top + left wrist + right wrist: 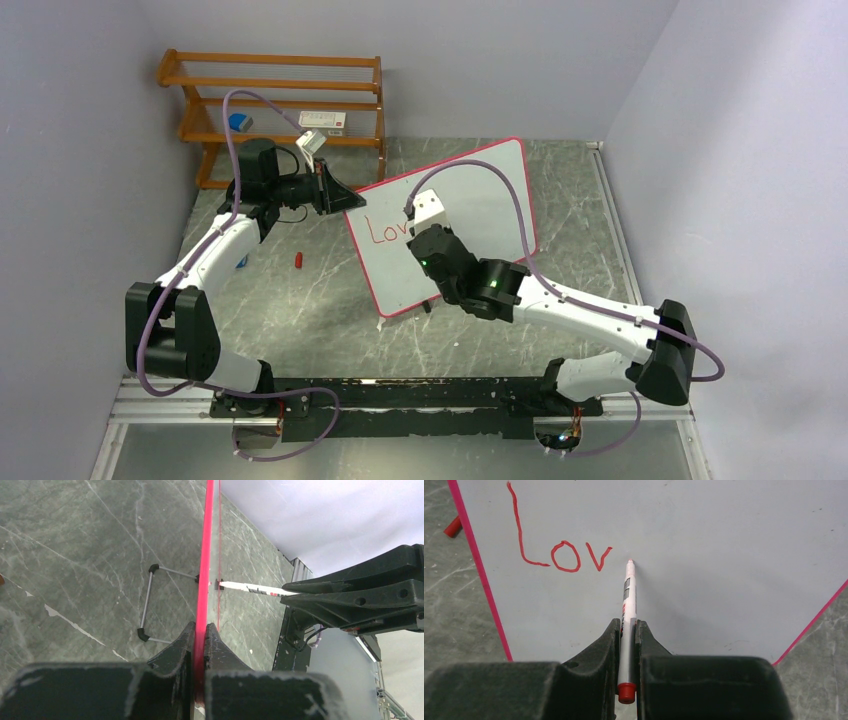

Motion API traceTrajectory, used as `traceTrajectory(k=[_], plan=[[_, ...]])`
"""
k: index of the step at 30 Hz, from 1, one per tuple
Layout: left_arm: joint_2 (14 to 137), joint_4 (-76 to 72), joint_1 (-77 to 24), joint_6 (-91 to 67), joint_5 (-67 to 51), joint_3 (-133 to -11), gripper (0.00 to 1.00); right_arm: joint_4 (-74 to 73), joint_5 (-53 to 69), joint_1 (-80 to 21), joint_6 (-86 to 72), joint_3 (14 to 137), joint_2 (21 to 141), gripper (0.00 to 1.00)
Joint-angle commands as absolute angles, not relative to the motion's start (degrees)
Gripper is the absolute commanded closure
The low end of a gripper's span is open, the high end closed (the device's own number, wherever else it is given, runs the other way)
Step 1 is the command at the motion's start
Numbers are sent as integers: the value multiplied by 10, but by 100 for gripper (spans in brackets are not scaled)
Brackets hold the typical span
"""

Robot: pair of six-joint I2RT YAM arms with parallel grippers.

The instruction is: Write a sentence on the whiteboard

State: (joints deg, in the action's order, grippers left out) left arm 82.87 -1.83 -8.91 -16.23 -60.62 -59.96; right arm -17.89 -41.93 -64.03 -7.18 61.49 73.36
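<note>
The whiteboard point(480, 190) stands mid-worktop point(300, 320); rack point(280, 90) behind-left, cap point(298, 260) lying to its left; marker point(628, 595) tip touches it right of the sentence point(386, 230).

Soft, even light fills all three views, with no hard glare on the whiteboard point(724, 555). The marker point(628, 595) throws only a faint, diffuse shadow beside it. In both wrist views the near gripper fingers point(596, 655) look slightly soft, while farther surfaces are sharp.
</note>
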Motion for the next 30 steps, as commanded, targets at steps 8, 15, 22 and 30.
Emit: traceTrajectory(k=[8,15,22,30], plan=[[845,30,-105,-133,-595,-595,95,-152,-388,-629,-86,610,738,100],[845,32,-105,-132,-594,-596,95,-157,-382,-621,-89,607,744,100],[846,33,-105,-130,-594,-597,95,-168,-389,-616,-89,607,744,100],[846,36,-105,-129,-592,-598,95,-176,-410,-614,-85,608,741,100]])
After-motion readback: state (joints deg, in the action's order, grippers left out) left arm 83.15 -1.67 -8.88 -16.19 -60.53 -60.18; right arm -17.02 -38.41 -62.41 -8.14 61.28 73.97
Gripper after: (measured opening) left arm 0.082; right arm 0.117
